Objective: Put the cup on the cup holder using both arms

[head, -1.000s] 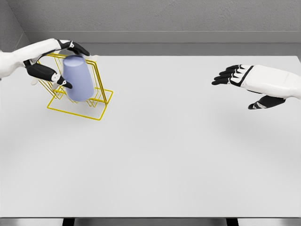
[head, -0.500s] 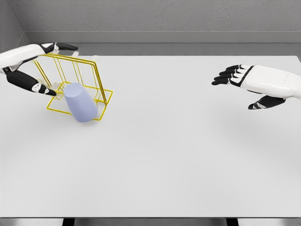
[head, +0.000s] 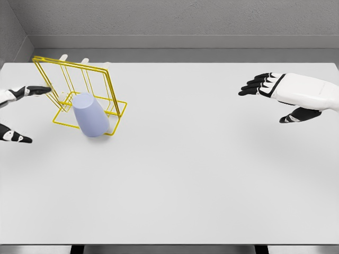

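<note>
A head-camera view looks down on a wide, pale grey counter (head: 175,180) that fills most of the frame, with a grey wall running along the top. In the upper left of the frame stands a cup holder (head: 79,92) made of thin yellow wire: a rectangular base frame lying on the counter, with several upright wire loops rising from it and leaning toward the left. A pale lavender-blue cup (head: 91,115) lies tilted against the front right part of this rack, its closed end facing up and to the left, its body overlapping the lower wire of the base; whether it sits properly on a prong cannot be told. At the far left edge of the frame, the left hand (head: 18,114) shows only partly: a white and black finger points right toward the rack at the level of its upper loops, and another dark fingertip sits lower down, with a wide gap between the two and nothing held. It is just beside the rack and apart from the cup. At the right of the frame, in the upper half, the white right hand (head: 280,95) hangs above the counter, well apart from the rack, its black-tipped fingers stretched flat toward the left, thumb below, holding nothing.
</note>
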Available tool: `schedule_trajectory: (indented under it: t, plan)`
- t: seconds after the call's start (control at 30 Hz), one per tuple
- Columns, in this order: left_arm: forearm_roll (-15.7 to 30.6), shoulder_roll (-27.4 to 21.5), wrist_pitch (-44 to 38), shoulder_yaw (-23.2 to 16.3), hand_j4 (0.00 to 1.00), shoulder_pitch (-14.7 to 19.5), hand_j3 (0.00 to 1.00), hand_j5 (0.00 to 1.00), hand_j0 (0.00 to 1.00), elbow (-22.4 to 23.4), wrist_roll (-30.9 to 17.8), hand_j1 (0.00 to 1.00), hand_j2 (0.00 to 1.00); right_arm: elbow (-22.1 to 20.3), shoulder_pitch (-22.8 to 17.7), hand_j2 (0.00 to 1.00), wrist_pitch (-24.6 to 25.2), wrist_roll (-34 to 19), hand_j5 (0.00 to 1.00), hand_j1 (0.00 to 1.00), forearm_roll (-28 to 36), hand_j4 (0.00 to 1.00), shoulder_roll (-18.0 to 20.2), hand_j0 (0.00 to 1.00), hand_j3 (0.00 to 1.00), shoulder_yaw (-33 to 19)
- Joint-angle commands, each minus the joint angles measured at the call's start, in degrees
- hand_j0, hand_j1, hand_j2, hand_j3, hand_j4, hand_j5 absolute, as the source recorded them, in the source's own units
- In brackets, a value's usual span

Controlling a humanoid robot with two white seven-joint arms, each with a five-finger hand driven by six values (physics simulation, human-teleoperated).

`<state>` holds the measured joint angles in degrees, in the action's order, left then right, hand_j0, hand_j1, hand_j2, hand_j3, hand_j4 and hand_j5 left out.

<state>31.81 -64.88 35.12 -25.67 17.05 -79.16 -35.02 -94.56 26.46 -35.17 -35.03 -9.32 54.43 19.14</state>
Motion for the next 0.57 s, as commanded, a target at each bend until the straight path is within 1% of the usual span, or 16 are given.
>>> schedule_trajectory:
  t: [0.0, 0.03, 0.17, 0.53]
  plan:
    - [1.23, -0.34, -0.12, 0.09, 1.00, -0.09, 1.00, 1.00, 1.00, 0.24, 0.02, 1.00, 1.00, -0.01, 0.00, 1.00, 0.17, 0.03, 1.00, 1.00, 0.35, 1.00, 0.06, 1.00, 1.00, 0.02]
    - [1.15, -0.34, -0.12, 0.18, 1.00, -0.97, 1.00, 1.00, 1.00, -0.20, 0.02, 1.00, 1.00, -0.01, 0.00, 1.00, 0.17, 0.03, 1.00, 1.00, 0.35, 1.00, 0.06, 1.00, 1.00, -0.07]
    - [0.53, -0.25, -0.12, 0.18, 1.00, -3.69, 1.00, 1.00, 1.00, -4.60, 0.02, 1.00, 1.00, 0.16, 0.00, 1.00, 0.17, 0.03, 1.00, 1.00, 0.35, 1.00, 0.06, 1.00, 1.00, 0.02]
    - [0.62, -0.16, -0.12, 0.09, 1.00, -3.78, 1.00, 1.00, 1.00, -4.77, 0.02, 1.00, 1.00, 0.25, 0.00, 1.00, 0.17, 0.03, 1.00, 1.00, 0.35, 1.00, 0.06, 1.00, 1.00, 0.02]
